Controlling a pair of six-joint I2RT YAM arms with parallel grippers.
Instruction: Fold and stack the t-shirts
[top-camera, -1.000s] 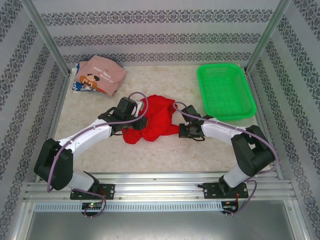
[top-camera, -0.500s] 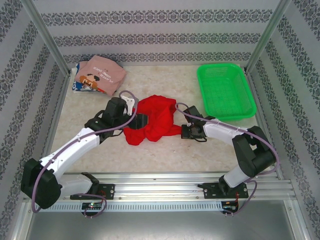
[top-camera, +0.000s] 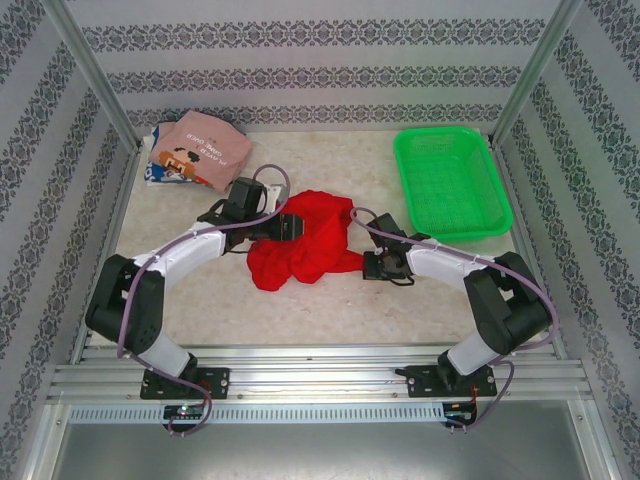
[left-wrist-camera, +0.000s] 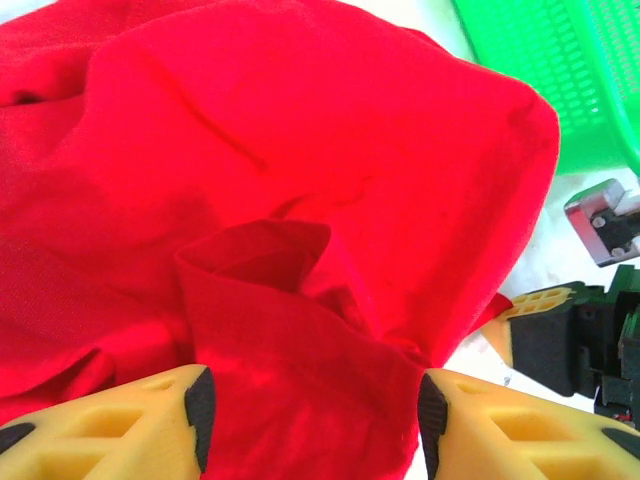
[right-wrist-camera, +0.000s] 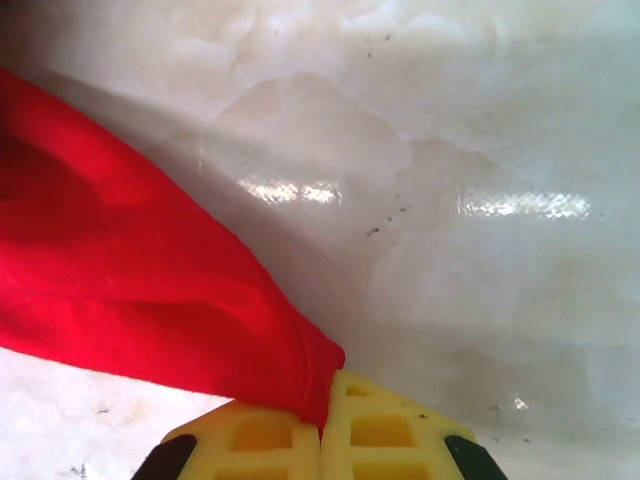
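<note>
Two wrist views show what overhead hides. Right gripper (right-wrist-camera: 322, 432) pinches shut on the red shirt (right-wrist-camera: 120, 290); left gripper (left-wrist-camera: 310, 400) straddles it half-open, grip unclear

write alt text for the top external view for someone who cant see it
A crumpled red t-shirt lies on the table, the right gripper pinching its right edge and the left gripper at its far left side. A folded pink printed shirt rests on other cloth in the far left corner; a green basket stands far right.
</note>
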